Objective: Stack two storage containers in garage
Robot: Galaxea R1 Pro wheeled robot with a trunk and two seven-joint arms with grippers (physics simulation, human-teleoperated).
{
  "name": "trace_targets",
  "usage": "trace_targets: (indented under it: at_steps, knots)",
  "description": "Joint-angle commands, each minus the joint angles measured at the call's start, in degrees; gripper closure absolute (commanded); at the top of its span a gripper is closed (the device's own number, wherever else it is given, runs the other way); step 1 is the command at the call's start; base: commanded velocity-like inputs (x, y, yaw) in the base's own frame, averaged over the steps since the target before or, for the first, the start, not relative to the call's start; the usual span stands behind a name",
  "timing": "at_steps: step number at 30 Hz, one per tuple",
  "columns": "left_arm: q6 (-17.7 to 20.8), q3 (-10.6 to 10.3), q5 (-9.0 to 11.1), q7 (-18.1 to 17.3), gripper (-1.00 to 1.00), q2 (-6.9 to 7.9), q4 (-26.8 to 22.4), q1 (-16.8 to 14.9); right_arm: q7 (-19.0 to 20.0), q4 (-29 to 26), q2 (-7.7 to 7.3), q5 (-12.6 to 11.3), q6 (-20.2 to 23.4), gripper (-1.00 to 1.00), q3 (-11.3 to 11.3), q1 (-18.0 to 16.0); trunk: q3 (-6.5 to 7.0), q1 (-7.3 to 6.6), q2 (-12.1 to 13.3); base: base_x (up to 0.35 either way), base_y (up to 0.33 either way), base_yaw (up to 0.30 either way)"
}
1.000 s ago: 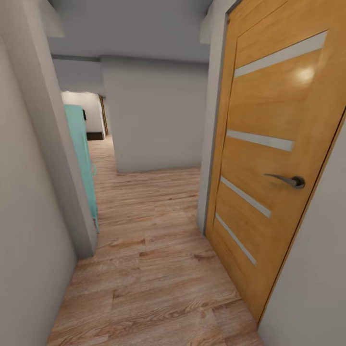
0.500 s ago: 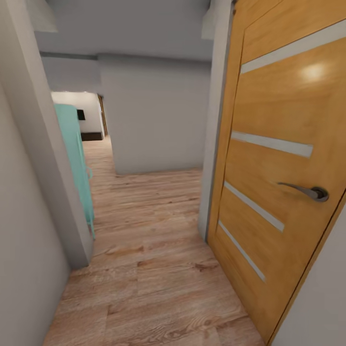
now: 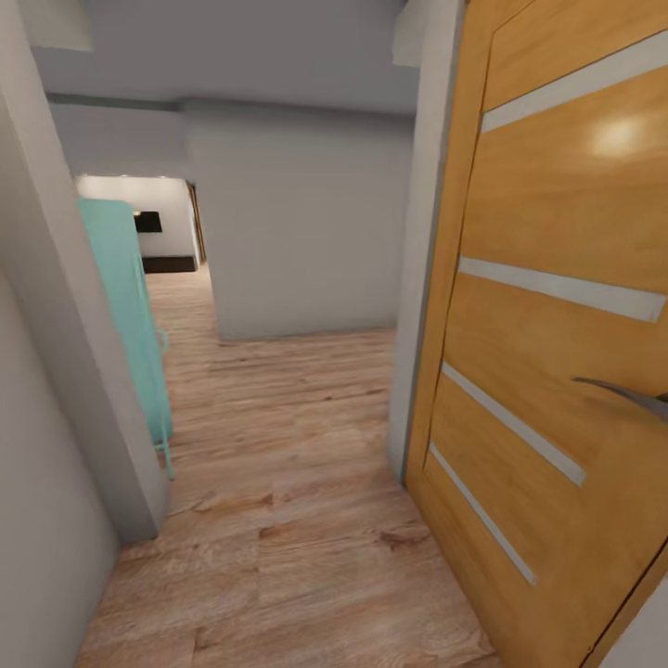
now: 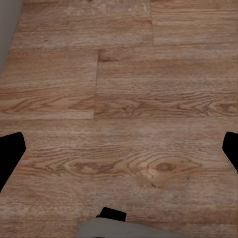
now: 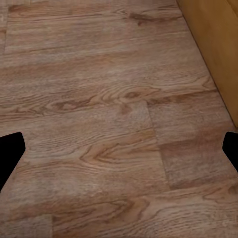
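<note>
**Wood-plank corridor, both grippers empty, no container in sight**

Black fingertips of the left gripper (image 4: pixel 119 148) sat at opposite edges of its wrist view, spread wide with nothing between them but light wood-plank flooring (image 4: pixel 124 99). The right gripper (image 5: pixel 119 148) was likewise spread and empty above the same planks, with the foot of the honey-coloured wooden door (image 5: pixel 213 44) close beside it.

Farther out, the head view looked down a narrow passage: a pale grey wall corner (image 3: pixel 83 390) on the robot's left, a mint-green cabinet (image 3: pixel 125 306) just behind it, and the door with pale horizontal strips (image 3: pixel 557 278) close on the right, its curved grey metal handle (image 3: pixel 626 396) reaching toward the frame's edge. A grey partition wall (image 3: pixel 297 232) closed the passage ahead, with a bright opening (image 3: pixel 148 223) beyond on the left.

The orange-red storage containers could not be located from these views, so their position relative to either hand could not be told; judging by that, the robot was in transit.

The likely risk was clearance. With the door and handle so near on the right, the right arm or base could clip them, while overcorrecting might catch the wall corner or cabinet.
</note>
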Motion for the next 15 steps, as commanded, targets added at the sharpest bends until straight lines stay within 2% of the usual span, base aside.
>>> trace_targets:
  at_steps: [1,7,15]
  knots:
    - [-0.3,0.4,-0.4,0.1,-1.0,0.01,0.2,-0.1,0.0,-0.1,0.0,0.3,0.0,-1.0,-0.1,0.0,-0.05,0.04,0.0,0.325,0.0,0.0]
    - [0.0,0.5,-0.4,0.1,-1.0,0.22,0.2,-0.1,0.0,-0.1,0.0,0.3,0.0,-1.0,-0.1,0.0,-0.05,0.04,0.0,0.325,0.0,0.033]
    - [0.1,0.5,-0.4,0.3,-1.0,-0.27,0.2,-0.1,-0.1,-0.1,0.0,0.3,0.0,-1.0,-0.1,0.0,-0.05,0.04,0.0,0.325,0.0,0.255]
